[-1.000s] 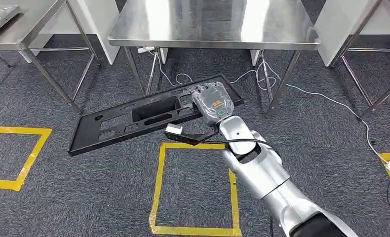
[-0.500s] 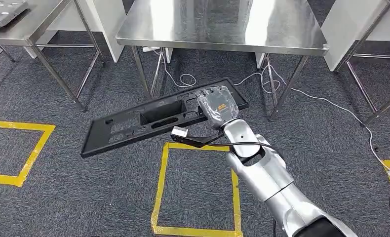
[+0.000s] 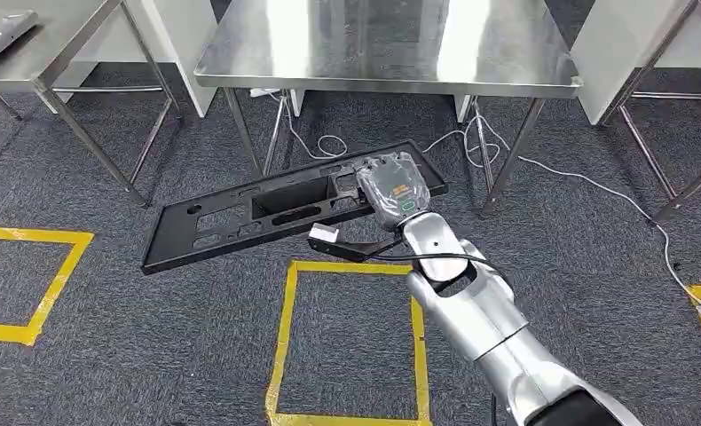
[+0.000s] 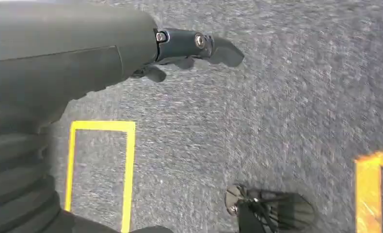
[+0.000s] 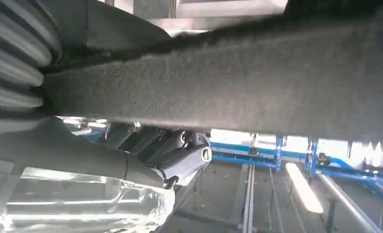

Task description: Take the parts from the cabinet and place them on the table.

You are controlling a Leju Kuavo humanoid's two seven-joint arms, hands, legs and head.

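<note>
A long, flat black plastic panel (image 3: pixel 276 213) with rectangular cut-outs hung tilted above dark grey carpet (image 3: pixel 152 355) marked with yellow tape squares (image 3: pixel 347 337). A bare stainless steel table (image 3: pixel 382 44) stood just beyond. The right hand (image 3: pixel 391 191) gripped the panel's right end. The left hand (image 4: pixel 189 46) hung over the carpet, fingers curled, holding nothing.
</note>
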